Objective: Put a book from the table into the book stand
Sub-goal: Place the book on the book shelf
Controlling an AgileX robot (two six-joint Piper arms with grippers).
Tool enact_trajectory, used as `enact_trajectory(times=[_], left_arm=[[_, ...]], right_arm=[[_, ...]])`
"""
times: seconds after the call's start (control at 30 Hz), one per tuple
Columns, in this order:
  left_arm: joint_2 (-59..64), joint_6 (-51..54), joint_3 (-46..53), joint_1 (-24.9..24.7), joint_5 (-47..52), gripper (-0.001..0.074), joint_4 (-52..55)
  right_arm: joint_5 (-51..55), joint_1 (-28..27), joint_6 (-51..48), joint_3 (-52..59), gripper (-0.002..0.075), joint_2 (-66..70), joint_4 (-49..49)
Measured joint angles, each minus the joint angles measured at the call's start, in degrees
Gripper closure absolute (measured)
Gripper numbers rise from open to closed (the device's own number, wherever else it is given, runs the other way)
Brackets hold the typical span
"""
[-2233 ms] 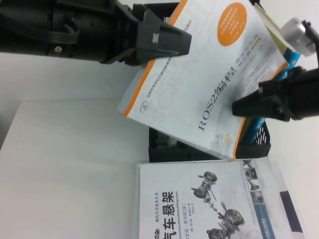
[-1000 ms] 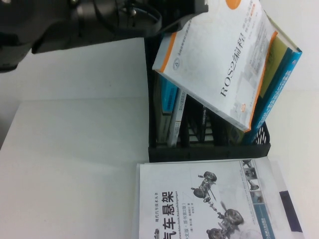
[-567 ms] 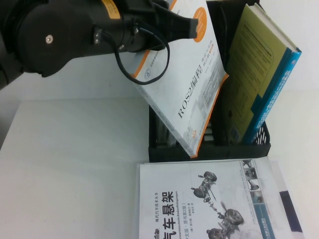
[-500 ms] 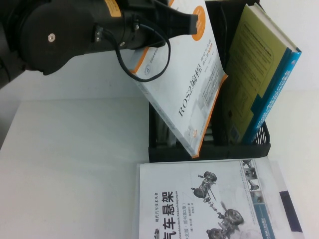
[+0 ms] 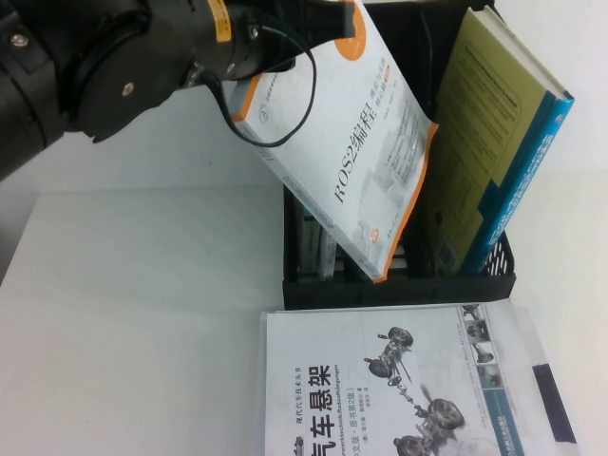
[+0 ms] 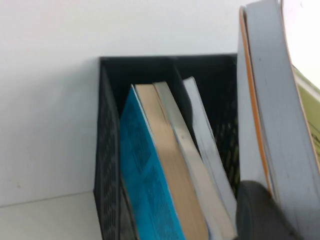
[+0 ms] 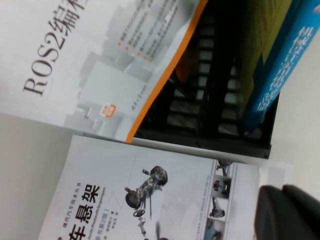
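Black and bulky, the left arm filled the upper left of the high view, and its left gripper (image 5: 344, 21) was closed narrowly on the top edge of the book (image 5: 353, 152), which it held. In the left wrist view a dark finger (image 6: 262, 212) of this gripper lay against the grey page edge of the same book (image 6: 280, 125).

The book was tilted, its top leaning toward the left and its lower corner still above the book stand (image 5: 399, 290). Its white cover with the orange border and the black "ROS2" title faced the camera.

Just beside it, on the right, an olive-covered book with a blue spine (image 5: 494, 142) stood in the stand and leaned to the right. In the left wrist view a book with a teal cover (image 6: 145, 170) and a thin pale book (image 6: 205, 145) stood in the left slot, both leaning.

The stand rested on the white counter (image 5: 133, 313). In front of it, touching its near wall, lay flat a white book picturing car suspension parts (image 5: 399, 380).

The right gripper (image 7: 290, 212) appeared only in the right wrist view as a dark shape above this flat book; it was closed.
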Motion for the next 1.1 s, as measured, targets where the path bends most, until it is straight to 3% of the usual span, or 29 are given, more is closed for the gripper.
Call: enact_trajectory(times=[0.17, 0.53, 1.1], left_arm=[[0.00, -4.21, -0.23, 0.00, -1.82, 0.0632, 3.70], [1.57, -9.34, -1.41, 0.00, -5.94, 0.0632, 9.62], [13.44, -8.34, -12.30, 0.00, -9.66, 0.0633, 13.39]], right_arm=[[-3.34, 0.00, -0.82, 1.99, 0.0728, 1.11, 3.08], [-9.65, 0.00, -22.11, 2.36, 0.0728, 9.91, 27.07], [-6.92, 0.00, -26.41, 2.36, 0.0728, 10.11, 30.55]])
